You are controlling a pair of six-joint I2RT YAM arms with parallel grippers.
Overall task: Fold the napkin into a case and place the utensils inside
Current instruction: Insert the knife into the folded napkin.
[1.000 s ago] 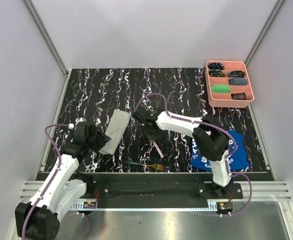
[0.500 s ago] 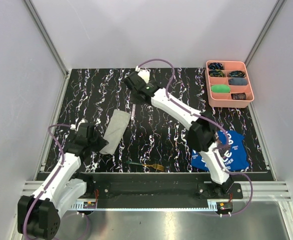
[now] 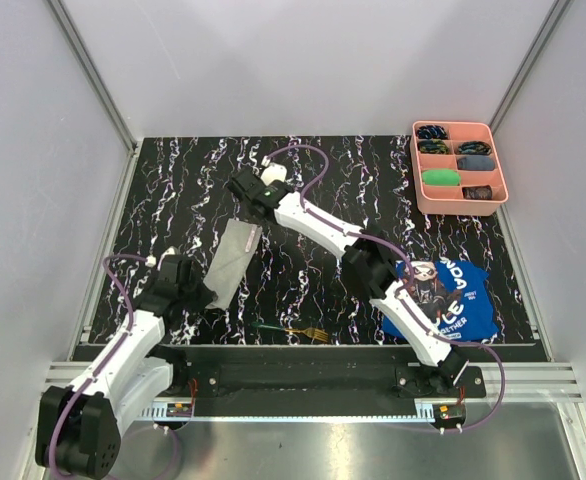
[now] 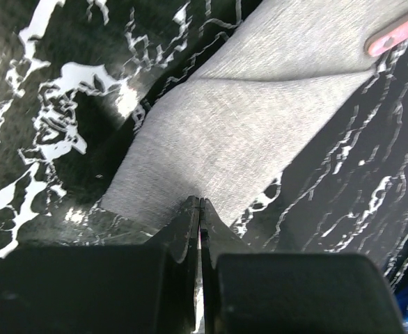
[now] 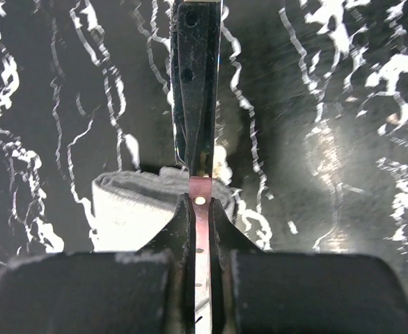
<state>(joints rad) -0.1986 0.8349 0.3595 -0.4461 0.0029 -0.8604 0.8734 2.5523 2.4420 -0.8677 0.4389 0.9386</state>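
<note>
Black, white-veined table (image 3: 373, 170) carries it all. Closest to us, by the near edge, the fork (image 3: 298, 330) lies apart from the cloth, not yet placed. Beyond it, left of the table's middle, the napkin (image 3: 231, 258) lies folded into a narrow strip running near to far, and we see possible trouble at both its ends. At the near end, a pull could, we judge, drag the folds apart or pin every layer shut, leaving no mouth. At the far end, the knife (image 5: 195, 104) could shove the thin cloth into a bunch instead of sliding in; its dark blade points away from the strip. Our left fingers (image 4: 183, 226) are pressed together, pinching the napkin's near edge. Our right fingers (image 5: 176, 226), over the far end, are clamped on the knife's pink handle.
</note>
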